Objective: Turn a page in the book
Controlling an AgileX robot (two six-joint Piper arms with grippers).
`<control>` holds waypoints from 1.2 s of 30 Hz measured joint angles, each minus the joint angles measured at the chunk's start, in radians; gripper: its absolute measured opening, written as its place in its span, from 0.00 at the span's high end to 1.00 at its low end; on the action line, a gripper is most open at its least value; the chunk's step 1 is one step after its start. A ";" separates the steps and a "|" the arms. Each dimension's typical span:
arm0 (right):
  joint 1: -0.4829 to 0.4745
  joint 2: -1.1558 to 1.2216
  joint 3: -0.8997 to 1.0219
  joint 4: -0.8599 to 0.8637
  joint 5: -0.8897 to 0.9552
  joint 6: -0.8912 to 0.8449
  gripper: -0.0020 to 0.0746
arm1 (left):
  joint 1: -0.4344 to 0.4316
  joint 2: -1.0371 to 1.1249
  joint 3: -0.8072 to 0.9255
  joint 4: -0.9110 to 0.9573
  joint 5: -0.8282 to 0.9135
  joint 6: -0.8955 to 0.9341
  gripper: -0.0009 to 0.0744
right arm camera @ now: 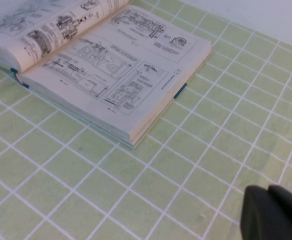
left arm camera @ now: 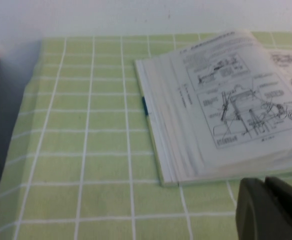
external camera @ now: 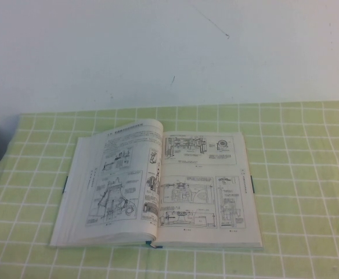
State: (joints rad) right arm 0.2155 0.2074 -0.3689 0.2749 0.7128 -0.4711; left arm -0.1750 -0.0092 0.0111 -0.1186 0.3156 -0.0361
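A: Where's the thick rectangular paperback book [external camera: 158,186] with greyish-white pages?

B: Lying open and flat on the worktop [external camera: 309,192], which is covered by a light green cloth with a white grid. Roughly centre of the high view, slightly toward the robot's left. Thin blue cover edge shows at the spine bottom and at both outer sides.

A: Pages?

B: Both facing sides show black machine line drawings and small text. Left stack is thicker and bulges up near the spine; the right-hand page [external camera: 207,186], a thin greyish-white leaf with boxed diagrams, lies flat on the right stack. Nothing touches it.

A: Left tool?

B: The left tool [left arm camera: 273,210] shows only as a dark blurred shape at the edge of the left wrist view, near the book's left near corner [left arm camera: 168,182] but apart from it, above the cloth. It's closed.

A: Right tool?

B: Same deal. The right tool [right arm camera: 276,212] is a dark shape in the right wrist view corner, over bare cloth, well apart from the book's right edge [right arm camera: 178,90]. It's closed. Neither tool appears in the high view.

A: Background?

B: Plain white wall [external camera: 169,52] behind the worktop.
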 joint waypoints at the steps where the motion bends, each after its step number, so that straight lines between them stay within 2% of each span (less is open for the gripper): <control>1: 0.000 0.000 0.000 0.000 0.000 0.000 0.97 | 0.002 0.000 0.005 -0.006 0.001 0.000 0.99; 21: 0.000 0.000 0.000 0.000 0.000 0.000 0.97 | 0.004 -0.002 0.006 0.018 0.010 -0.042 0.99; 29: 0.000 0.000 0.000 0.000 0.000 0.000 0.97 | 0.065 -0.002 0.006 0.018 0.010 -0.047 0.99; 36: 0.000 0.000 0.000 0.000 0.000 0.000 0.97 | 0.070 -0.002 0.006 0.018 0.010 -0.047 0.99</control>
State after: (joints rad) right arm 0.2155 0.2074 -0.3689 0.2749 0.7128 -0.4711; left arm -0.1054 -0.0110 0.0176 -0.1004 0.3257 -0.0833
